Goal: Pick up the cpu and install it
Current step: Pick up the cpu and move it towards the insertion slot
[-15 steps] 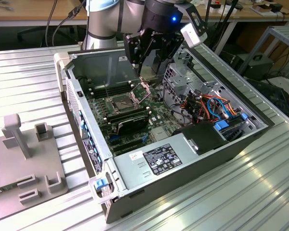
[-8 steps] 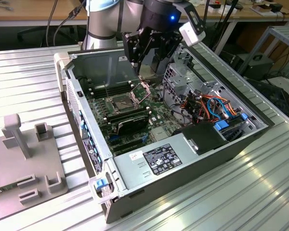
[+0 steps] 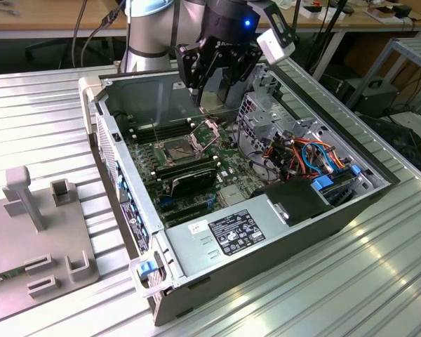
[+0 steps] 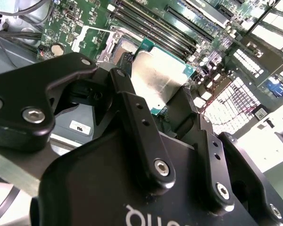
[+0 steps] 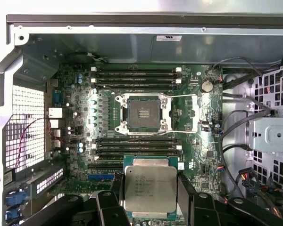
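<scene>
My gripper (image 3: pixel 212 88) is pinching the cpu (image 5: pixel 150 188) by two of its sides, up in the air over the board. In the exterior view, the open socket (image 3: pixel 178 149) lies toward 7 o'clock from me. If the cpu slips or sits crooked, I think the tiny pins could bend. The computer case (image 3: pixel 266 232) lies on a ribbed metal table (image 3: pixel 379 281). A grey stand (image 3: pixel 35 232) sits at its 9 o'clock, and wooden desks (image 3: pixel 42 14) at 12.

cpu (image 5: pixel 150 189) | square, silver lid on green edge | level, clamped in end effector (image 5: pixel 150 203) | held apart from open, empty socket (image 5: pixel 143 115)
</scene>
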{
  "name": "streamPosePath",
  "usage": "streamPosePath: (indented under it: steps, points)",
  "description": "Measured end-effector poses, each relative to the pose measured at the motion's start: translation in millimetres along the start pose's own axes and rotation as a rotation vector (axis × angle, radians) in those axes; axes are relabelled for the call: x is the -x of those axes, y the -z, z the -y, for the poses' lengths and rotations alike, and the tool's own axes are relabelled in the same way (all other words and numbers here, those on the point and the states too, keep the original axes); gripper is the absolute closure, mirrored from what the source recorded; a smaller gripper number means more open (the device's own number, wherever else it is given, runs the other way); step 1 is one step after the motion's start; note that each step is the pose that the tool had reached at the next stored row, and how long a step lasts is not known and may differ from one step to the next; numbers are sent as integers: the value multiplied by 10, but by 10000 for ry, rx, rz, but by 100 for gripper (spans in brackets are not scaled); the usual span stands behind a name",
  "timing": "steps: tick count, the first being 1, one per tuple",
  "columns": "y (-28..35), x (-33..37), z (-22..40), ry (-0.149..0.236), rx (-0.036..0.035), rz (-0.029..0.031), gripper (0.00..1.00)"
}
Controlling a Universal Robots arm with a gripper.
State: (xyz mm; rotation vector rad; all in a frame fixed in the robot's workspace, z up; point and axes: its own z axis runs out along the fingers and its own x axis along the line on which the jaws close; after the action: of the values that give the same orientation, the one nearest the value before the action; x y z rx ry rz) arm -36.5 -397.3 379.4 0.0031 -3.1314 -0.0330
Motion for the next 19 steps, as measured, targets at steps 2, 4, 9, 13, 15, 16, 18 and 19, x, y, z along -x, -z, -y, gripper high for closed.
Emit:
streamPosePath:
  steps: [2, 4, 9, 13, 15, 16, 18, 19]
  points:
    - [0, 0, -1, -2, 0, 0, 45]
    - [0, 0, -2, -1, 0, -1, 45]
    - [-1, 0, -3, -2, 1, 0, 45]
    - [-45, 0, -2, -2, 1, 0, 45]
    - [-91, 1, -1, -1, 1, 0, 45]
    - [-121, 1, 0, -2, -1, -1, 45]
    - [-160, 1, 0, -2, 1, 0, 45]
    - [-178, 1, 1, -2, 0, -1, 45]
